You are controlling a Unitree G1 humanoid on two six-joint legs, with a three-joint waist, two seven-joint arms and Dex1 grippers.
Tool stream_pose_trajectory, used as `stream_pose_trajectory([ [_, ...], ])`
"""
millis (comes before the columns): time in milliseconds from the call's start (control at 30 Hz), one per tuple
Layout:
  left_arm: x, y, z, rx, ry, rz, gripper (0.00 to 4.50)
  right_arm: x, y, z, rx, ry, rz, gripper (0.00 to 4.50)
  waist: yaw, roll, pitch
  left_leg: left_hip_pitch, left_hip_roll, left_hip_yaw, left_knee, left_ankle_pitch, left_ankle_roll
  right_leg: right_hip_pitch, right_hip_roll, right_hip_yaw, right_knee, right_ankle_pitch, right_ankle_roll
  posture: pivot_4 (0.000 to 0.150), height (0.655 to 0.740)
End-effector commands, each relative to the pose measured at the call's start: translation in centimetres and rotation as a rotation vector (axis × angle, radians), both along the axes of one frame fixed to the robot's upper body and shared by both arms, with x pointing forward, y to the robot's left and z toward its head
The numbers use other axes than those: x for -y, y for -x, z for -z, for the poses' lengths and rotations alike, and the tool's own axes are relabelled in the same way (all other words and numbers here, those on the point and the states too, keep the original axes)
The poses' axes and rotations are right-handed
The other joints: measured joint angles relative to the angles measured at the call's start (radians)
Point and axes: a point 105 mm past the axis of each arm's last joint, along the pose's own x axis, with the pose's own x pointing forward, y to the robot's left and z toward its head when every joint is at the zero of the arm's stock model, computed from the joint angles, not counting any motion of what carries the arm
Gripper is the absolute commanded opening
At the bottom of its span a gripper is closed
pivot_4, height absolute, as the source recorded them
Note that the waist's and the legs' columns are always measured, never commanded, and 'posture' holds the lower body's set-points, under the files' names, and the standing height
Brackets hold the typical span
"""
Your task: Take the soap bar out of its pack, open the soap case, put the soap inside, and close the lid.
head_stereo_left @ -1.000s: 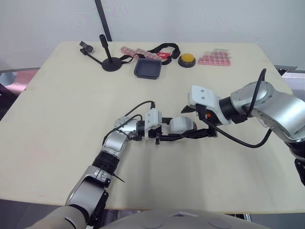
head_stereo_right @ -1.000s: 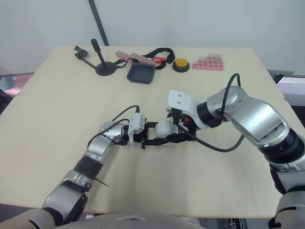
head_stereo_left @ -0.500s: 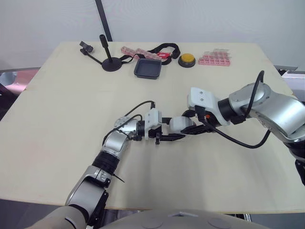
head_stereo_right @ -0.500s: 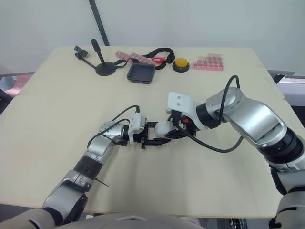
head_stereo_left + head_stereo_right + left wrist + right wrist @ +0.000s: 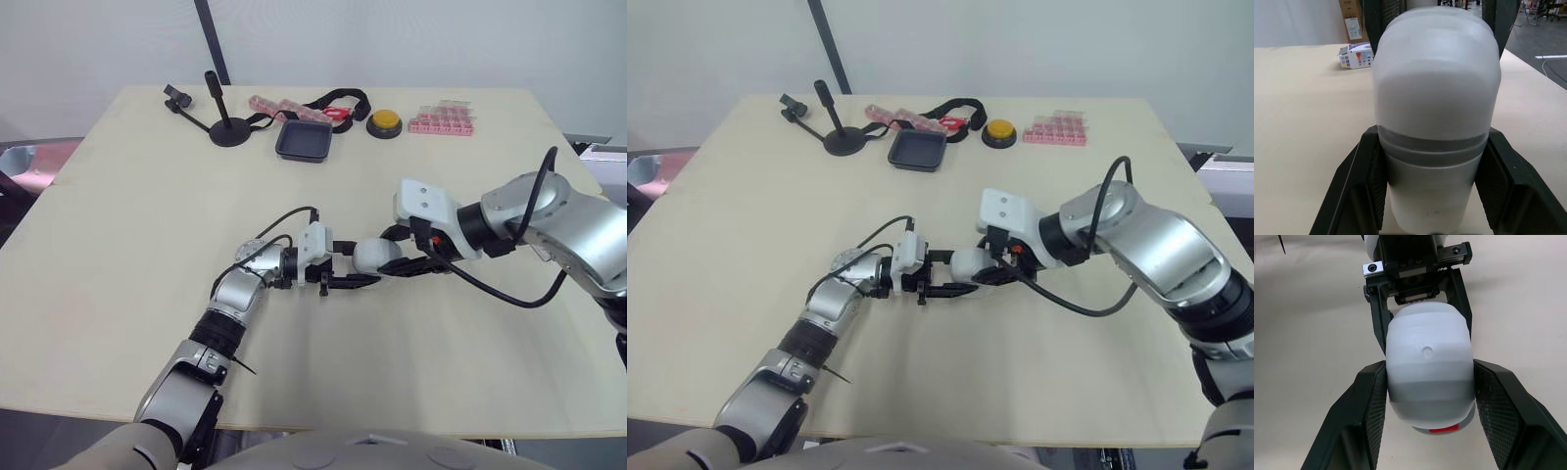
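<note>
A pale wooden tabletop (image 5: 147, 245) seen from above, with both robot arms meeting over its middle. The left claw (image 5: 1434, 134) is closed on a white, rounded soap case (image 5: 1436, 73), its two black fingers pressed to the case's opposite sides. The right claw (image 5: 1427, 369) reaches in from the other end and grips the same case, so the case is held between the two claws, low over the tabletop. The lid looks seated on the base, with a grey band where the halves meet. Whether the soap is inside cannot be told.

Past the left claw's fingertips, well apart from the case, a small printed box (image 5: 1355, 55) lies on the tabletop; it may be the soap pack. Far beyond both claws, along the back edge, sit a black tray (image 5: 305, 140), a yellow button (image 5: 384, 121) and pink blocks (image 5: 443, 118).

The step in hand appears to be working the lid. Next, one claw likely needs to steady the base while the other acts on the lid alone, without the smooth case slipping.
</note>
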Motion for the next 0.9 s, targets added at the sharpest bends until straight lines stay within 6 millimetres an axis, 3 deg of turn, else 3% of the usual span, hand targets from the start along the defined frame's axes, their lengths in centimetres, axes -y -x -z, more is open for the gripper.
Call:
stream_pose_trajectory([
  [33,0.1,0.0,-0.6,0.030,0.004,0.008,1.92,0.5,-0.2,-0.3,0.032,0.006,0.018,2.69,0.000,0.000,0.000,0.000,0.000,0.000,0.000,0.000,0.000,0.000,0.000,0.000,0.000,0.000,0.000,0.150,0.7400],
  [567,0.1,-0.1,-0.6,0.027,0.007,-0.002,1.92,0.8,-0.2,0.7,-0.011,0.029,0.015,2.69,0.000,0.000,0.000,0.000,0.000,0.000,0.000,0.000,0.000,0.000,0.000,0.000,0.000,0.000,0.000,0.150,0.7400],
  [767,0.1,-0.1,-0.6,0.026,0.007,-0.003,1.92,1.1,-0.5,0.8,-0.013,0.031,0.039,4.48,0.000,0.000,0.000,0.000,0.000,0.000,0.001,0.000,0.000,0.000,0.000,0.000,0.000,0.000,0.000,0.150,0.7400],
  [900,0.1,0.0,-0.6,0.024,0.007,-0.001,1.92,1.2,-0.6,0.7,0.003,0.032,0.036,4.48,0.000,0.000,0.000,-0.001,0.000,0.000,0.001,0.000,0.000,0.000,0.000,0.000,0.000,0.000,0.000,0.150,0.7400],
])
